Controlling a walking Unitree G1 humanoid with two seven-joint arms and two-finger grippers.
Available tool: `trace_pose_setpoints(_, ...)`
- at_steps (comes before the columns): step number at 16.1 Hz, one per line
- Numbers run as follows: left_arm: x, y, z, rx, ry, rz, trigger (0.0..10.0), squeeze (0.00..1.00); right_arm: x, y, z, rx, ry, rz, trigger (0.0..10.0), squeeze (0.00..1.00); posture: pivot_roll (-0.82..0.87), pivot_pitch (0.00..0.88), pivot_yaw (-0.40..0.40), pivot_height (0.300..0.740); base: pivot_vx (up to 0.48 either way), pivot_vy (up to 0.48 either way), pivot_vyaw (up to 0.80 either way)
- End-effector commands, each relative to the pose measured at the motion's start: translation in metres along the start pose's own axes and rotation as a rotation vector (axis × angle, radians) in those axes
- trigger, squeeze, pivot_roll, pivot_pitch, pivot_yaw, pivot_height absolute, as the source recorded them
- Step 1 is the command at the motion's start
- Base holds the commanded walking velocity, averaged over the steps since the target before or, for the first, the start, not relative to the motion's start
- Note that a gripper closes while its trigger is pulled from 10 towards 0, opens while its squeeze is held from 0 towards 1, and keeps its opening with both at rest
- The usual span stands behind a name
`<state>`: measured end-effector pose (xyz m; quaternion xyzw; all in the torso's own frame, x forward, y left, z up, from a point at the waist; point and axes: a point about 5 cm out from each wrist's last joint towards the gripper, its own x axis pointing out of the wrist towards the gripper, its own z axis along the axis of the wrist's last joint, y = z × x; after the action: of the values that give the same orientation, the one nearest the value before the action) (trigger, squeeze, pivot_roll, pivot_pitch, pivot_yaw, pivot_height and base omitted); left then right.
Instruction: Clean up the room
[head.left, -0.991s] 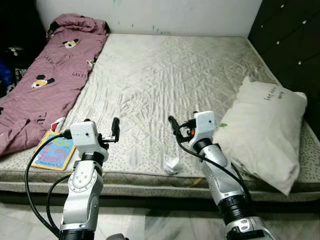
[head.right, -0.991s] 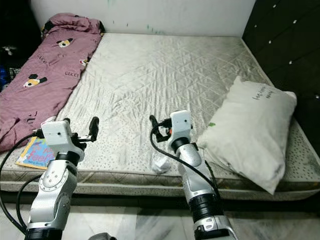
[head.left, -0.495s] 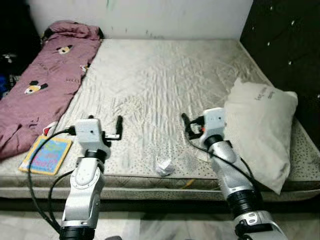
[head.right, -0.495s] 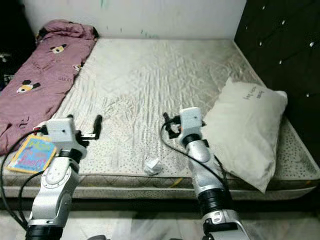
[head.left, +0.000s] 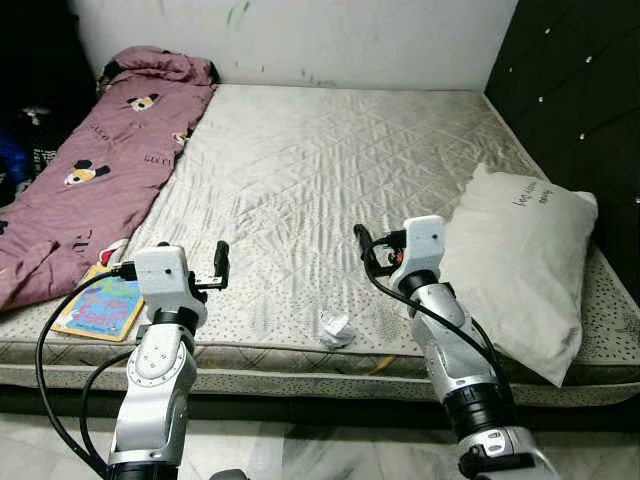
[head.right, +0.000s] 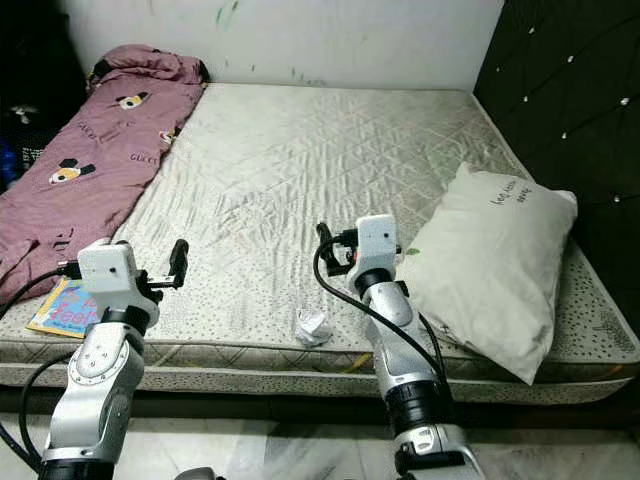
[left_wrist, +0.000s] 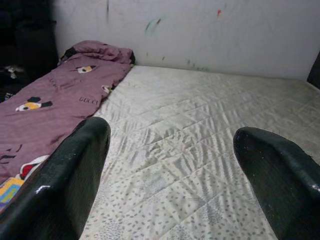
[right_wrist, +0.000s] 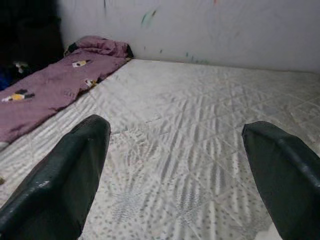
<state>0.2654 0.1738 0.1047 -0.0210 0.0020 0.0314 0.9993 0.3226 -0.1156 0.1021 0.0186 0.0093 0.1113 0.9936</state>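
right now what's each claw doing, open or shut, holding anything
Left claw: open, holding nothing, above the pale quilted mattress.
Right claw: open, holding nothing, above the same mattress.

A bare quilted mattress (head.left: 330, 170) is sitting low on a pale tiled floor (head.left: 330, 455), pushed against a white wall and a dark padded headboard. A mauve blanket (head.left: 95, 175) with cartoon prints is lying along its far left side, bunched at the wall end. A colourful book (head.left: 100, 305) is resting at the near left edge, just beside the blanket. A crumpled white paper (head.left: 337, 327) is lying near the front edge, and a white pillow (head.left: 520, 260) is slumping over the right front corner.
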Motion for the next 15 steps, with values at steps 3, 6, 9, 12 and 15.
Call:
trace_pose_setpoints(3,0.0004,0.0000,0.0030,0.034,0.001,0.038,10.0,0.00,-0.0048,-0.0022,-0.0034,0.004,0.021,-0.007,10.0,0.00,-0.05,0.000,-0.005,0.740,0.000,0.000,-0.80)
trace_pose_setpoints(6,-0.0031,-0.0022,0.0039,0.001,-0.003,-0.026,10.0,0.00,-0.0070,-0.0020,-0.0061,0.002,0.029,-0.003,10.0,0.00,-0.05,0.010,-0.010,0.740,0.000,0.000,-0.65)
trace_pose_setpoints(9,-0.0045,-0.0028,0.0021,-0.022,0.011,-0.020,10.0,0.00,-0.0072,-0.0030,-0.0029,0.000,0.024,0.002,10.0,0.00,-0.06,0.027,-0.015,0.740,0.000,0.000,0.00)
trace_pose_setpoints(12,-0.0056,0.0010,0.0008,-0.045,0.022,0.015,10.0,0.00,-0.0088,-0.0039,-0.0003,0.017,0.011,-0.010,10.0,0.00,-0.05,0.034,-0.017,0.740,0.000,0.000,0.00)
trace_pose_setpoints(15,-0.0053,-0.0022,0.0044,-0.040,-0.002,-0.026,10.0,0.00,-0.0078,-0.0029,-0.0007,0.014,0.012,-0.002,10.0,0.00,-0.05,0.020,-0.017,0.740,0.000,0.000,0.00)
